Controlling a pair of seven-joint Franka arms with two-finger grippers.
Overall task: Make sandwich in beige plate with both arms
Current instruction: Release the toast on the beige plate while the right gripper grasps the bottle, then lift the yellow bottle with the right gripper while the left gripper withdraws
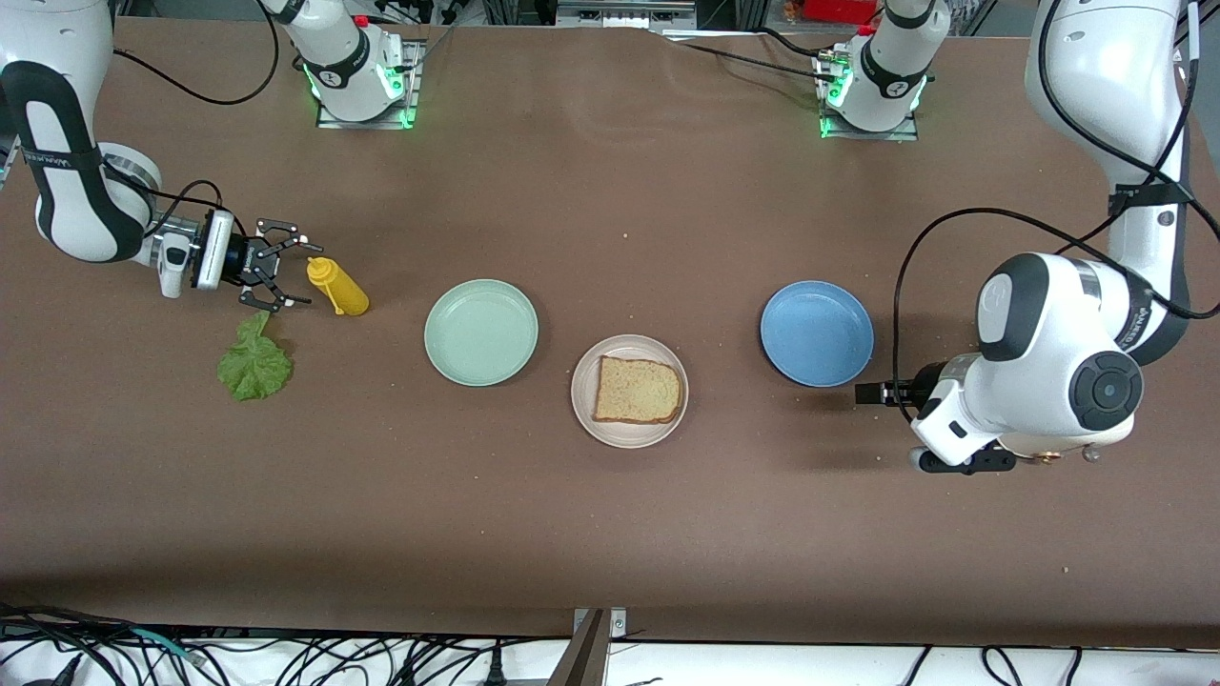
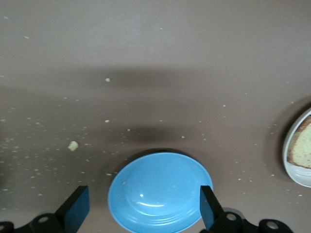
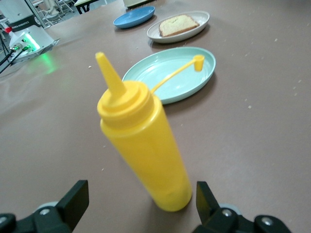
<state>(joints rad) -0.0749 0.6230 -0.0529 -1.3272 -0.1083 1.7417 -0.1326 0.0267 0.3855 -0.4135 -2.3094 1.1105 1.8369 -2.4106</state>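
The beige plate point(image 1: 629, 433) sits mid-table, nearest the front camera, with one slice of speckled brown bread point(image 1: 637, 391) on it. Only this one slice shows. The green lettuce leaf point(image 1: 254, 362) lies on the table at the right arm's end. My right gripper point(image 1: 305, 274) is open and low, just above the leaf, facing an upright yellow squeeze bottle point(image 1: 339, 288). In the right wrist view the bottle point(image 3: 141, 145) stands just ahead of the open fingers point(image 3: 75, 196). My left gripper point(image 1: 863, 393) is open and empty, raised beside the blue plate point(image 1: 817, 332), which shows between its fingers point(image 2: 210, 208).
A mint-green plate point(image 1: 481, 332) lies between the bottle and the beige plate, and also shows in the right wrist view point(image 3: 170, 73). The blue plate point(image 2: 158, 191) holds nothing. Crumbs dot the brown table. Both arm bases stand along the table's edge farthest from the camera.
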